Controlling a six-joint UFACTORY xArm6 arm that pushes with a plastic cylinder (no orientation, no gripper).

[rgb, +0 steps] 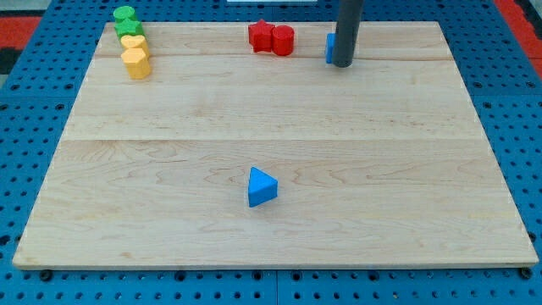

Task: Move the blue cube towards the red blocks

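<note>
- Nearest the view's bottom, a blue wedge (262,187) is seen alone on the desk (271,246), well apart from everything else. It is a matt, solid-coloured piece with a sloped triangular face; it could be mistaken for the task's block, which would be an error.
- The desk is of pale wood with fine grain and faint board seams, smooth and level; blocks are judged to slide on it easily.
- Far off, at the view's top, the tip (342,64) is set touching or just beside the blue cube (329,48), on its right side. Most of the cube is hidden by the rod, so contact cannot be confirmed.
- No jaws are fitted; nothing is held.
- Risk: an off-centre push would likely turn the cube or let it slip off the tip towards the far edge, which lies near.
- Risk: an overlong push would knock the red blocks (272,38), two touching pieces left of the cube.
- At the top left, yellow blocks (135,56) and green blocks (127,20) are clustered, well clear of the path.
</note>
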